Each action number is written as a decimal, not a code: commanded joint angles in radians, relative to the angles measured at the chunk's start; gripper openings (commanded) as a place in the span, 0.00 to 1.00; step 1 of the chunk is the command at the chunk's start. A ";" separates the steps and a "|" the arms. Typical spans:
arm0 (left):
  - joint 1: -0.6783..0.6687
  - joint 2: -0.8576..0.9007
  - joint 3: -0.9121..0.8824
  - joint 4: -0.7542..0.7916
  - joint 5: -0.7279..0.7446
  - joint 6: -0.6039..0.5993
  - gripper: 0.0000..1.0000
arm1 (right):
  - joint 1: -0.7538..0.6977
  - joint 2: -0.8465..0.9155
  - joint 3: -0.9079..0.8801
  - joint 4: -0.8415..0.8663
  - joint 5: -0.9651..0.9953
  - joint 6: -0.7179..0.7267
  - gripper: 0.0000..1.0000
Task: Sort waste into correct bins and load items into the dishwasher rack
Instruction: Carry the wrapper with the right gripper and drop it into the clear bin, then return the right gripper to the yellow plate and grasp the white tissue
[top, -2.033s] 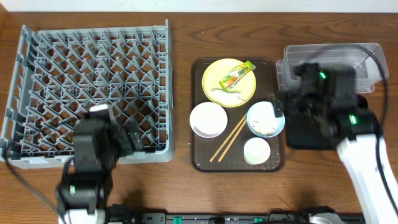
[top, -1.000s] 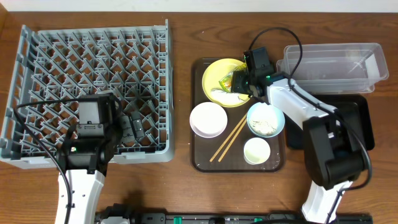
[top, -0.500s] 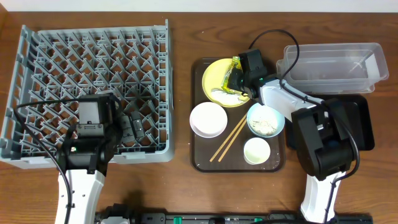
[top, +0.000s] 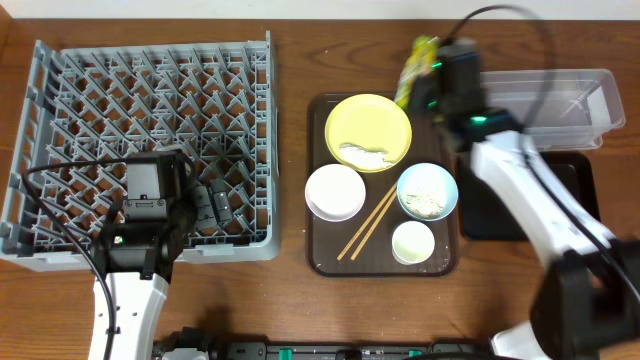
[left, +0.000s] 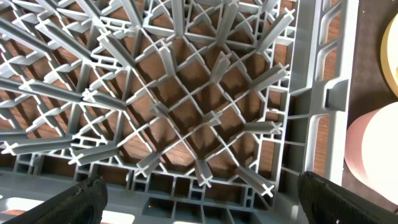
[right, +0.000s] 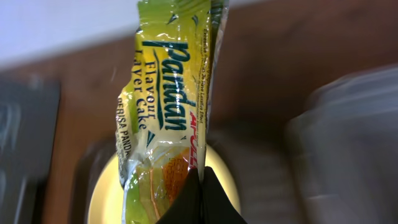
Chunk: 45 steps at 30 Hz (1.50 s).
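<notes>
White links (top: 525, 195), black joint housings (top: 150, 180) and black cables (top: 500, 9) are seen; the left pincer (left: 199, 199) is black-fingered.

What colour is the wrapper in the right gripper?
The wrapper is yellow-green with orange, dark green lettering; best in right wrist view.

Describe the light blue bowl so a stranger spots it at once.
Right of the grey rack lies a dark brown tray. The light blue bowl sits at its right edge, near the yellow plate. Unlike the white bowl and cup nearby, it is blue.
</notes>
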 joint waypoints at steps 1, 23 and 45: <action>-0.002 -0.001 0.028 -0.003 -0.005 -0.013 0.99 | -0.070 -0.041 0.005 -0.036 0.153 -0.002 0.01; -0.002 -0.001 0.027 -0.003 -0.005 -0.013 0.99 | -0.294 0.061 0.003 -0.095 0.057 0.299 0.52; -0.002 -0.001 0.027 -0.003 -0.005 -0.013 0.99 | 0.109 0.105 -0.023 -0.241 -0.305 -0.423 0.60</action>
